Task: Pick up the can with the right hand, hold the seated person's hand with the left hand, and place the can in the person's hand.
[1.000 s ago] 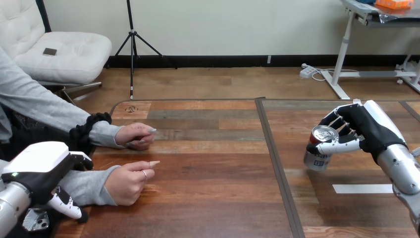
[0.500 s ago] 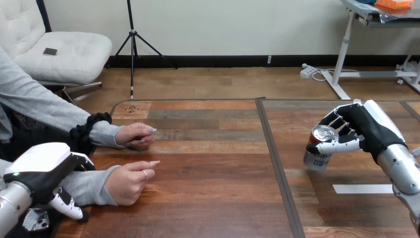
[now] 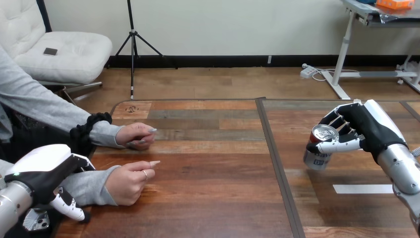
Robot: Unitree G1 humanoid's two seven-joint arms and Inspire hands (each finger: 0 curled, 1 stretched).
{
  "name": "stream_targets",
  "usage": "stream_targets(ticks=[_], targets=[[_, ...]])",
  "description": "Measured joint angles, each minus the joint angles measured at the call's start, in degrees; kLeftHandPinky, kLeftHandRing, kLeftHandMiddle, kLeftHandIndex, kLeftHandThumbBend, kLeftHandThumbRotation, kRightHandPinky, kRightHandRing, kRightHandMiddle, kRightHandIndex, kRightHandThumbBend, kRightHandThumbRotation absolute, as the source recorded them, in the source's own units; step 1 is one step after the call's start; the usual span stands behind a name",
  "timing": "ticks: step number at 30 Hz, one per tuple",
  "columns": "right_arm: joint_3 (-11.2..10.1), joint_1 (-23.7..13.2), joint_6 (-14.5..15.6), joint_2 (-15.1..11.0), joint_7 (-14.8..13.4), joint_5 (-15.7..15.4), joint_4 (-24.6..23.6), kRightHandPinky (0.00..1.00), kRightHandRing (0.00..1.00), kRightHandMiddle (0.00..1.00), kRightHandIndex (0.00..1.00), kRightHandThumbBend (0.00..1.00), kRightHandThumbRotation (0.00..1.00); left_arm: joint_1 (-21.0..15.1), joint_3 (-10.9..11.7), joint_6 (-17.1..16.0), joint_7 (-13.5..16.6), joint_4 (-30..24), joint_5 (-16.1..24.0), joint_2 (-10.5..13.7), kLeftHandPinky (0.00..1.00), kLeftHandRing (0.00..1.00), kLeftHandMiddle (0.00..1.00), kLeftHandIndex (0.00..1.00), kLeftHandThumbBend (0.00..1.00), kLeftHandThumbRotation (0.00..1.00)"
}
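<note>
A silver can [image 3: 319, 148] with a red rim is in my right hand [image 3: 360, 130], fingers and thumb curled round it, at the table's right, tilted and just above the wood. My left hand [image 3: 47, 173] hangs at the lower left, over the person's grey sleeve, with its fingers relaxed and holding nothing. The person's nearer hand [image 3: 128, 181] rests on the table as a loose fist, just right of my left hand and apart from it. Their farther hand [image 3: 136, 135] lies on the table behind it.
A dark seam [image 3: 277, 163] runs front to back down the table's middle. A white tape strip [image 3: 362, 188] lies on the wood below my right hand. Bare wood stretches between the person's hands and the can.
My left hand has sunk slightly lower and rightward over the sleeve. The right hand and the can have barely moved.
</note>
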Motion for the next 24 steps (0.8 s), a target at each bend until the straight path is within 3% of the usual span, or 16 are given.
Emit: stream_targets(ticks=[18, 24], targets=[[0.0, 0.0, -0.01, 0.0, 0.0, 0.0, 0.0, 0.35, 0.39, 0.44, 0.47, 0.72, 0.0, -0.03, -0.06, -0.16, 0.14, -0.13, 0.28, -0.06, 0.53, 0.6, 0.64, 0.65, 0.88, 0.0], [-0.01, 0.0, -0.01, 0.0, 0.0, 0.01, 0.0, 0.36, 0.4, 0.44, 0.47, 0.71, 0.0, -0.28, -0.28, -1.62, 0.49, -0.04, 1.41, -0.02, 0.5, 0.57, 0.61, 0.62, 0.83, 0.0]])
